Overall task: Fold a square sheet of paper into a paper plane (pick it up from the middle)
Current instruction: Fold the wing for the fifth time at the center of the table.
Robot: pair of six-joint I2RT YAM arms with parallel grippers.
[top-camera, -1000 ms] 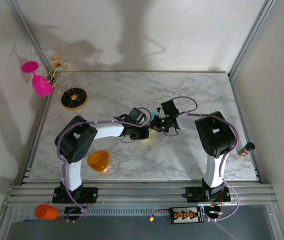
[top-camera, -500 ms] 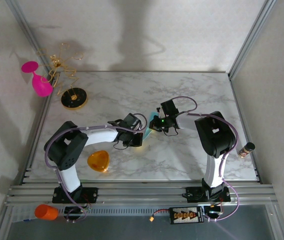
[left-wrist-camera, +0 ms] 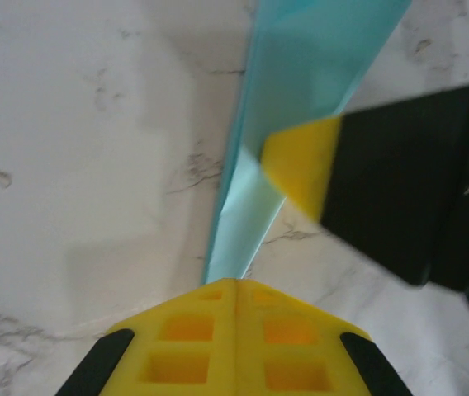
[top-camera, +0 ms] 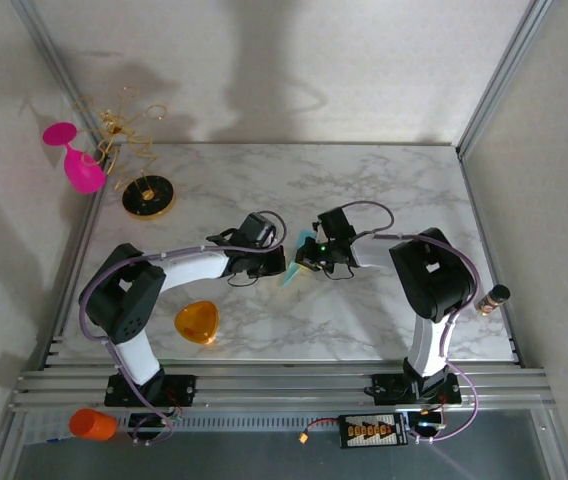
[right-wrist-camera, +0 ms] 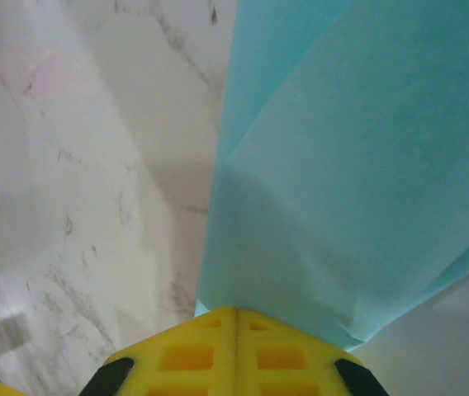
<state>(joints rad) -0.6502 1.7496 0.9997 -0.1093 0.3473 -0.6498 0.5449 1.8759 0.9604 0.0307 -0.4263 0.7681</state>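
The square sheet of paper (top-camera: 291,268) is folded into a slim teal-cyan strip, lying on the marble table (top-camera: 384,190). My left gripper (top-camera: 277,263) is shut, empty, just above one end of it; in the left wrist view the paper (left-wrist-camera: 300,74) runs up and away from the closed yellow tips (left-wrist-camera: 234,282). My right gripper (top-camera: 306,258) is shut on the other side, where wide folded layers of paper (right-wrist-camera: 358,157) spread out from its tips (right-wrist-camera: 236,310). The right gripper's yellow finger (left-wrist-camera: 300,165) presses the strip in the left wrist view.
An orange rounded-triangle piece (top-camera: 197,322) lies near the left arm's base. A pink glass (top-camera: 76,160) and a gold wire stand on a black disc (top-camera: 147,196) sit at the far left. A small bottle (top-camera: 492,297) stands at the right edge.
The left gripper has risen and shifted a little to the left; the right one has barely moved. The left arm's elbow has swung outward to the left. More of the teal strip now shows.
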